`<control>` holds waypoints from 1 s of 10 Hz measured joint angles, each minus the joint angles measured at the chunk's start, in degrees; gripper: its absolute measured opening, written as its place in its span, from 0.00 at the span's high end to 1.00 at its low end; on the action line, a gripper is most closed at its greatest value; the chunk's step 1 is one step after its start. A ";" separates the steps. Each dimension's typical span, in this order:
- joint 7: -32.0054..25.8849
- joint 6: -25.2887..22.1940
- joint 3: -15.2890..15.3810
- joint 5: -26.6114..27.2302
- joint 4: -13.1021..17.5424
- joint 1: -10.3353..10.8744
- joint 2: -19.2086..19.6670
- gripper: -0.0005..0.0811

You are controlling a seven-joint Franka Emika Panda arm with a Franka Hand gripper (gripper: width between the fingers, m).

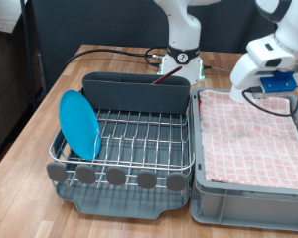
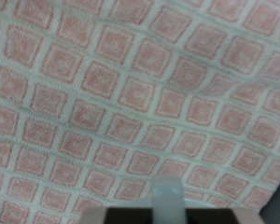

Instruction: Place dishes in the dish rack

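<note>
The dish rack (image 1: 139,134) stands at the exterior view's left and centre. The light-blue plate (image 1: 79,124) stands on edge in its left side. A slim reddish-brown piece, seemingly the wooden spoon (image 1: 170,79), shows at the right end of the grey cutlery trough (image 1: 129,91). The white mug shows in neither view. My gripper (image 1: 271,92) hangs over the far end of the grey crate, above the pink checked cloth (image 1: 253,134). In the wrist view its fingertips (image 2: 168,194) show as one pale shape, nearly closed, over the cloth (image 2: 131,93).
The grey plastic crate (image 1: 243,193) lined with the cloth stands right against the rack's right side. The robot base (image 1: 181,59) and a black cable (image 1: 109,55) are behind the rack. A dark cabinet (image 1: 10,79) stands off the table's left edge.
</note>
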 joint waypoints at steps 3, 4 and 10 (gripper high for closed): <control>4.93 -0.04 -0.21 -4.07 -0.45 0.01 -2.97 0.91; 4.94 0.43 -0.43 -4.08 -0.42 -0.07 -2.75 0.91; 9.33 11.04 -7.48 -10.83 1.62 -3.71 -1.42 0.91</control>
